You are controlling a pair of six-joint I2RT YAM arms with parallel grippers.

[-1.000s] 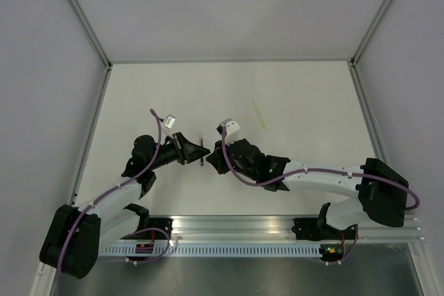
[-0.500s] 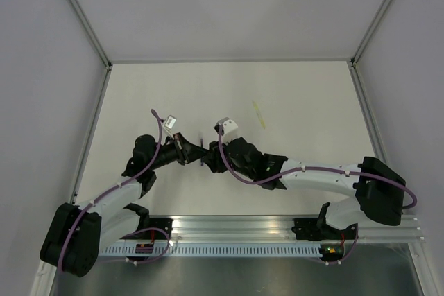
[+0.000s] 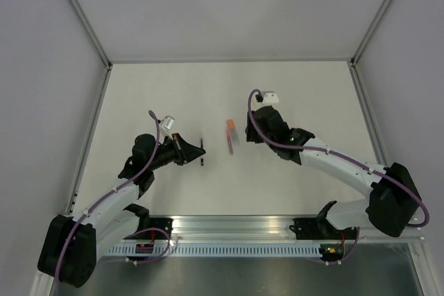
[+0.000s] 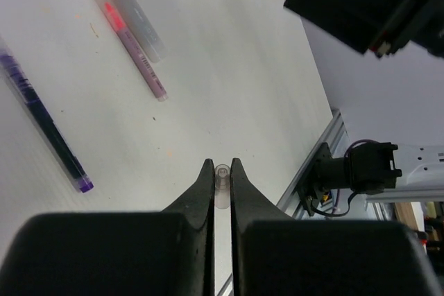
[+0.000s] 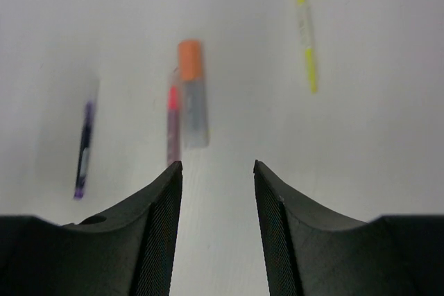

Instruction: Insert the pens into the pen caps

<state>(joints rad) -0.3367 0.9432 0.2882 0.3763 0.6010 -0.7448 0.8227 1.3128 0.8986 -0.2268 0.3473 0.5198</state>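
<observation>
The white table point(image 3: 312, 88) carries everything. Places below are given from the orange cap point(image 5: 189, 59), which lies near the table's middle.

The left arm point(image 3: 118, 195) reaches in from the left of the orange cap, the right arm point(image 3: 333, 161) from its right. In the top view the right fingers point(image 5: 170, 185) sit just right of the orange cap. They are spread wide apart with nothing between them, and in the wrist view they hang above the table.

The left fingers point(image 4: 208, 178) are left of the orange cap and nearer the arm bases. They are clenched on a small clear cap point(image 4: 222, 188), which stands out between the tips with its round mouth facing away from the wrist.

The dark purple pen point(image 3: 202, 152) lies flat on the table, left of the orange cap and just past the left fingertips. A grey pen point(image 5: 195, 116) runs straight on from the orange cap. The cap seems seated on its end, though the blur leaves that uncertain. A pink-tipped pen point(image 5: 172, 129) lies close alongside the grey one, nearly parallel and on the side toward the purple pen. The yellow pen point(image 5: 304, 29) lies alone, well to the right of the orange cap.
</observation>
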